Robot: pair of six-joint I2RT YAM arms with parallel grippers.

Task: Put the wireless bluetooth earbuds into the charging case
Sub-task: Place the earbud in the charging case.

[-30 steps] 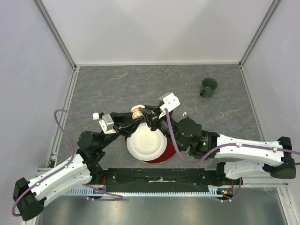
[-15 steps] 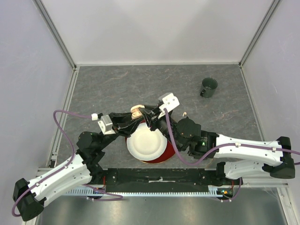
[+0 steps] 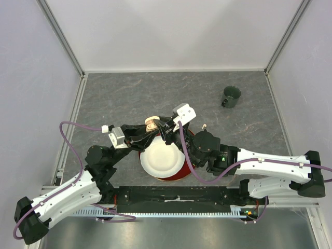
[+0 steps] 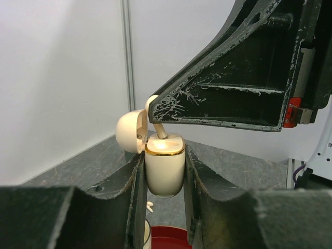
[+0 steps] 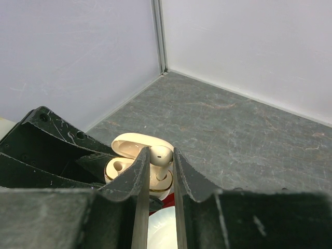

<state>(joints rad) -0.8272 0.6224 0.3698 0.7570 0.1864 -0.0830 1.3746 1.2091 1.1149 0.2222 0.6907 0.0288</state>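
My left gripper (image 3: 154, 128) (image 4: 165, 171) is shut on the cream charging case (image 3: 151, 123) (image 4: 165, 168) and holds it upright above the red bowl. The case has a gold rim and its lid (image 4: 129, 132) is open. My right gripper (image 3: 167, 130) (image 5: 160, 158) is shut on a white earbud (image 5: 162, 154) right over the case (image 5: 115, 170). The earbud's stem (image 4: 161, 131) reaches down into one of the case's slots. A second white earbud (image 3: 204, 126) (image 4: 149, 206) lies on the table to the right. No black earbuds are in view.
A red bowl (image 3: 179, 174) with a white dish (image 3: 161, 158) in it sits under both grippers. A dark mug (image 3: 231, 96) stands at the back right. Grey walls enclose the table on three sides.
My right gripper has shifted slightly left, toward the case, with the earbud in it. My left gripper and the case have stayed in place.
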